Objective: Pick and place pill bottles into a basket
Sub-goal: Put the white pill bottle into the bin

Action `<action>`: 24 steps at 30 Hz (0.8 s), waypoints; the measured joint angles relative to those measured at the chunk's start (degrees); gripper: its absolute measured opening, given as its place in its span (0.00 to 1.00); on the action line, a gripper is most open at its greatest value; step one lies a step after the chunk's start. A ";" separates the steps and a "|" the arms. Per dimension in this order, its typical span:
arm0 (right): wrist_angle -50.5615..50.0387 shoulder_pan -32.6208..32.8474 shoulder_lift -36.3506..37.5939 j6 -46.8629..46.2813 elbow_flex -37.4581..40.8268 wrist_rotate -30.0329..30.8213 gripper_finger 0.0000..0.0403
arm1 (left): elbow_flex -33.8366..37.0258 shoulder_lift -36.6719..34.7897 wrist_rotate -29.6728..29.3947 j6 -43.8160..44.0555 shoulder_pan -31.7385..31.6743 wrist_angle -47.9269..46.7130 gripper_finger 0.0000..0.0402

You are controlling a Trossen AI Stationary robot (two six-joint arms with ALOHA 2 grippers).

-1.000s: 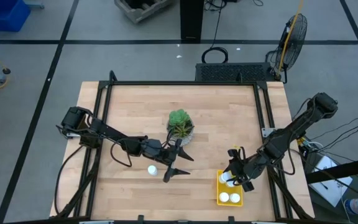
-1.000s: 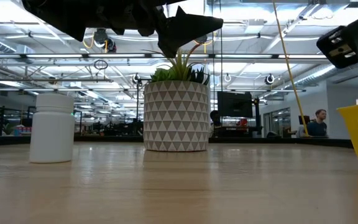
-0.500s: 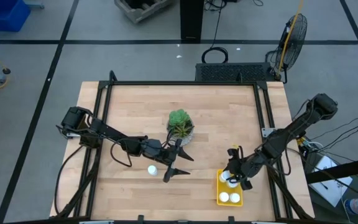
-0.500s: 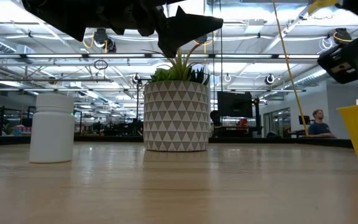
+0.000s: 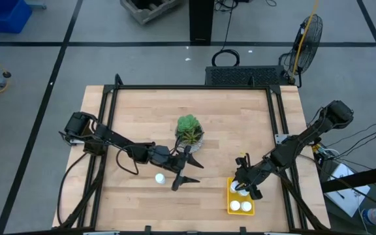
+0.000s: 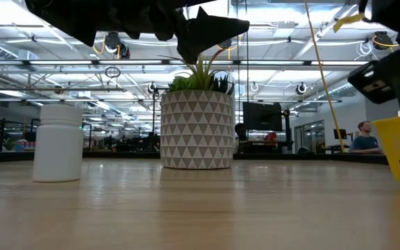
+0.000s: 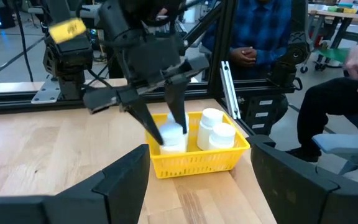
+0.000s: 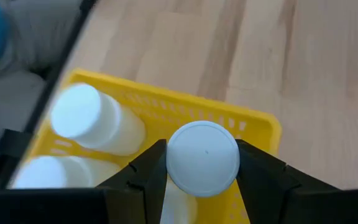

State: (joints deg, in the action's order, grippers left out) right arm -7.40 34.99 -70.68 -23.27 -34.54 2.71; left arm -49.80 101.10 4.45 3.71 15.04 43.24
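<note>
One bottle [image 5: 160,177] is left loose on the table, seen from above well apart from the basket [image 5: 230,198], just beside the open left gripper [image 5: 187,172], the nearer arm. The right gripper [image 5: 243,185] hangs over the basket's plant-side end, two bottles [image 5: 241,207] standing at the other end.

At table height, the loose bottle stands upright, away from the basket beyond the plant [image 6: 196,130].

From the left wrist, the right gripper is clamped on an upright bottle [image 7: 173,135] inside the basket.

From the right wrist, that bottle's cap is pinched between the fingers [image 8: 151,165].
</note>
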 joint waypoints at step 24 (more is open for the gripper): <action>1.98 -0.56 -1.48 4.56 -3.91 1.57 0.54 | 0.00 0.00 3.51 1.39 -0.02 -0.17 0.70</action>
State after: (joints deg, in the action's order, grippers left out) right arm -5.42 34.44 -72.16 -18.70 -38.46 4.27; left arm -49.80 101.10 7.96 5.10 15.03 43.07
